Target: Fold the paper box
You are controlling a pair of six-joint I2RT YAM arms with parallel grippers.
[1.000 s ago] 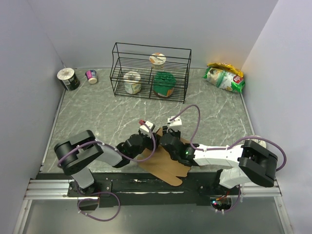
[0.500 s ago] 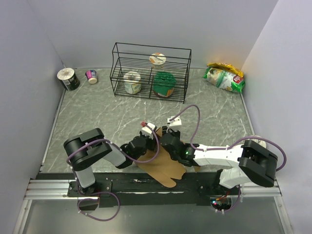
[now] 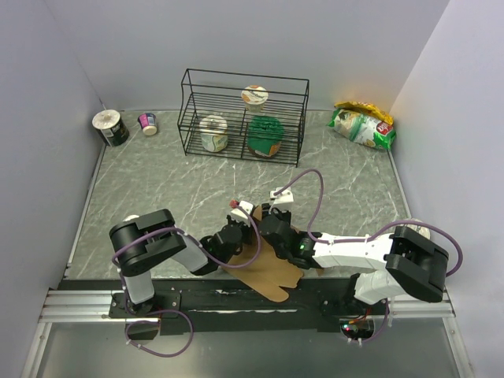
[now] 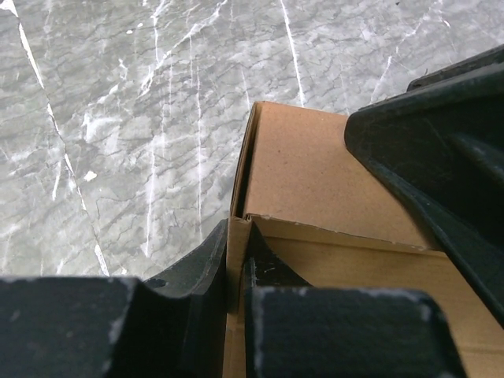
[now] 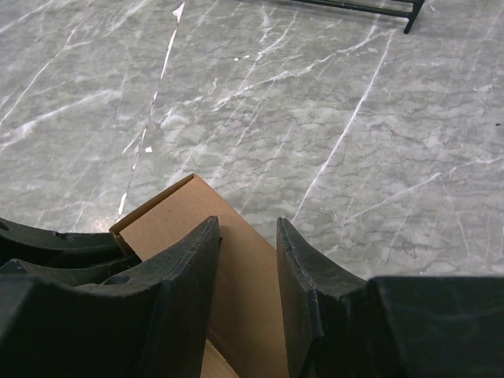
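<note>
The paper box (image 3: 272, 274), a partly folded brown cardboard mailer, is found at the middle of the tabletop's near edge, its near end reaching past that edge. A raised side wall is pinched edge-on between the closed fingers of the left gripper (image 4: 239, 264), while the right gripper (image 5: 248, 236) is poised over the flat panel, its fingers slightly parted and nothing clasped between them. The fold would likely be made best with the panel pressed flat beside the crease and the wall swung upright without tugging, so the sheet is not dragged off; the wire rack (image 3: 242, 116) at the far edge stands well apart.
</note>
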